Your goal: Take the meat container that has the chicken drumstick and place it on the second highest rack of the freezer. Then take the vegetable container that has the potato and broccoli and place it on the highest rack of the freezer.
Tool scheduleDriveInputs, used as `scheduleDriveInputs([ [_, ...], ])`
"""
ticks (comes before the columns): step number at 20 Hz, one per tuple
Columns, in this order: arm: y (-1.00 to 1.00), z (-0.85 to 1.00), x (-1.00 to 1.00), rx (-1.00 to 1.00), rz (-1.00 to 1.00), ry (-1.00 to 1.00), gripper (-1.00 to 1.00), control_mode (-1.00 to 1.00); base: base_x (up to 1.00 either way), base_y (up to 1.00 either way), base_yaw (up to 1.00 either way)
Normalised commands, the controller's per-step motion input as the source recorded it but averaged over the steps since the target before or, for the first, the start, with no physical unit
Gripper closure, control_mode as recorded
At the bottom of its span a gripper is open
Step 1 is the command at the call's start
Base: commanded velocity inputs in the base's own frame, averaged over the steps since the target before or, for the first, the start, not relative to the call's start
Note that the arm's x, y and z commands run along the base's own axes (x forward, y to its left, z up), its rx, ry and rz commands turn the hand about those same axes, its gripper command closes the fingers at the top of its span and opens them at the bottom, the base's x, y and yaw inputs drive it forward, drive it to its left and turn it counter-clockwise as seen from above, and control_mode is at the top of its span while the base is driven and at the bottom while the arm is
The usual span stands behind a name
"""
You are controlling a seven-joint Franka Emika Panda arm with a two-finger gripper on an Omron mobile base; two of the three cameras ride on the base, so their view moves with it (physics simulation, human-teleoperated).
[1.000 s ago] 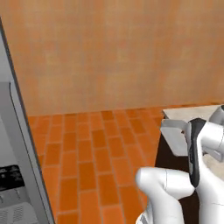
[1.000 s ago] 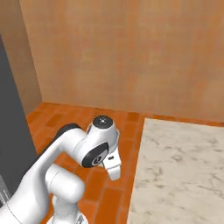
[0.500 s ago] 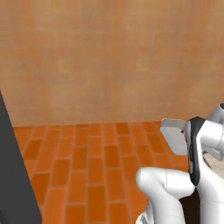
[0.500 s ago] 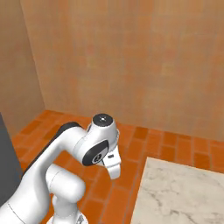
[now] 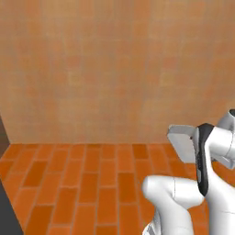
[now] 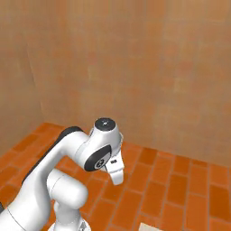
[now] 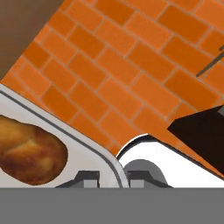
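Chicken drumstick (image 7: 28, 149) lies in its white container (image 7: 83, 151), whose rim the jaws clamp; no writing visible.

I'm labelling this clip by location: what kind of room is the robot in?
Probably a kitchen corner: an orange brick floor, bare tan walls, and a white tray with a browned piece of food at the gripper.

Ahead of the base the brick floor (image 5: 92, 183) lies open up to the tan wall (image 5: 114, 69), which closes off the far side in both base views. A dark edge (image 5: 7, 211) stands at the lower left of the left base view. In the hand view the pincer (image 7: 113, 177) straddles the rim of a white tray (image 7: 83, 148); beneath it is open brick floor, and a dark slab (image 7: 201, 131) juts in from the right.
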Motion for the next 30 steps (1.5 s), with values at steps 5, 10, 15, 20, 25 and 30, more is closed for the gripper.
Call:
scheduleDriveInputs([
  [5, 0.0, 0.0, 0.0, 0.0, 0.0, 0.0, 1.0, 1.0, 0.0, 0.0, 1.0],
  [10, 0.0, 0.0, 0.0, 0.0, 0.0, 0.0, 1.0, 1.0, -0.2, 0.0, 0.99],
  [15, 0.0, 0.0, 0.0, 0.0, 0.0, 0.0, 1.0, 1.0, -0.19, 0.0, 0.98],
  [20, 0.0, 0.0, 0.0, 0.0, 0.0, 0.0, 1.0, 1.0, 0.08, -0.42, 0.8],
  [25, 0.0, 0.0, 0.0, 0.0, 0.0, 0.0, 1.0, 1.0, 0.81, -0.7, 0.4],
  [30, 0.0, 0.0, 0.0, 0.0, 0.0, 0.0, 1.0, 1.0, 0.0, 0.0, 0.99],
])
